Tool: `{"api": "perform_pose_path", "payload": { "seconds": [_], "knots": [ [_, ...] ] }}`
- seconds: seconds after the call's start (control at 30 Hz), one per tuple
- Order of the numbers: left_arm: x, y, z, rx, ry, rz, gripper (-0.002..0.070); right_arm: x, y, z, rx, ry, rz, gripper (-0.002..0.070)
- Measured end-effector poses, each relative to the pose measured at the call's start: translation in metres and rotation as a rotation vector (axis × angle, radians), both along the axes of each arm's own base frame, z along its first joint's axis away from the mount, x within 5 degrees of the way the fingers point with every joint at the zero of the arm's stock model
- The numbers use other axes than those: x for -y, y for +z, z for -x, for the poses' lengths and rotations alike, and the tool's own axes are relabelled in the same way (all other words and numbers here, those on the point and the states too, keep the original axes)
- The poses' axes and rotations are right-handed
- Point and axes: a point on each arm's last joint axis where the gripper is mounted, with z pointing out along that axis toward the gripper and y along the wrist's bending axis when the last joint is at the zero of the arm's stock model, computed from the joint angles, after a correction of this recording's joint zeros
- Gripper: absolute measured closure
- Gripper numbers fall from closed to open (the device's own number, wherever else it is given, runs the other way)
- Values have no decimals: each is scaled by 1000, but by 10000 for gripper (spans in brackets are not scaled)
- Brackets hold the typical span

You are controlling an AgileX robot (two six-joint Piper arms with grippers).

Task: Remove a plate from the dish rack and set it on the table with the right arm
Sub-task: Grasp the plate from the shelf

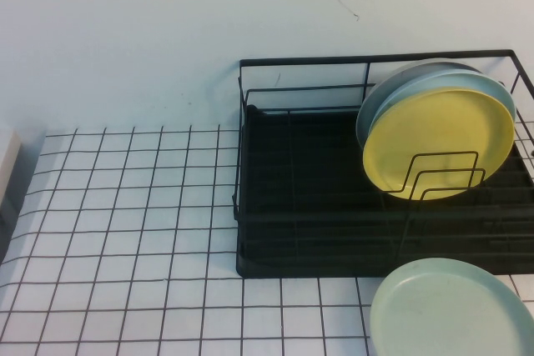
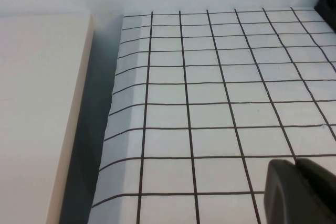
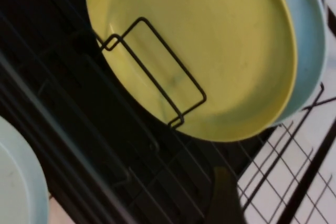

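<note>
The yellow plate [image 1: 438, 143] stands on edge in the black dish rack [image 1: 292, 172] at the right, held by looped dividers, with a light blue plate [image 1: 494, 89] behind it. In the right wrist view the yellow plate [image 3: 189, 51] fills the frame above the rack's base [image 3: 79, 129]. Only a dark part of my right gripper [image 3: 223, 198] shows, a short way from the plate's lower rim and over the rack. My left gripper [image 2: 295, 162] is shut and empty, low over the gridded table [image 2: 210, 77] at the far left. Neither gripper shows in the high view.
A pale green plate [image 1: 450, 310] lies flat on the table [image 1: 125, 231] in front of the rack, also in the right wrist view [image 3: 16, 182]. A beige block [image 2: 37, 103] borders the table's left edge. A white wall stands behind.
</note>
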Motion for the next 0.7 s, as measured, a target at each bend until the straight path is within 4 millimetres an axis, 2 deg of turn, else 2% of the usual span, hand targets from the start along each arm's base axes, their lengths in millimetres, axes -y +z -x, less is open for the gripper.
{"api": "perform_pose_path", "payload": {
  "seconds": [0.13,0.37,0.53,0.7],
  "knots": [
    [0,0,0,0,0,0,678,-10,-11,-27,-18,46,30,218],
    [0,0,0,0,0,0,678,-13,-14,-63,31,47,50,212],
    [0,0,0,0,0,0,678,-18,-23,-80,10,40,13,212],
    [0,0,0,0,0,0,678,-23,-37,-89,-27,42,-6,212]
  ]
}}
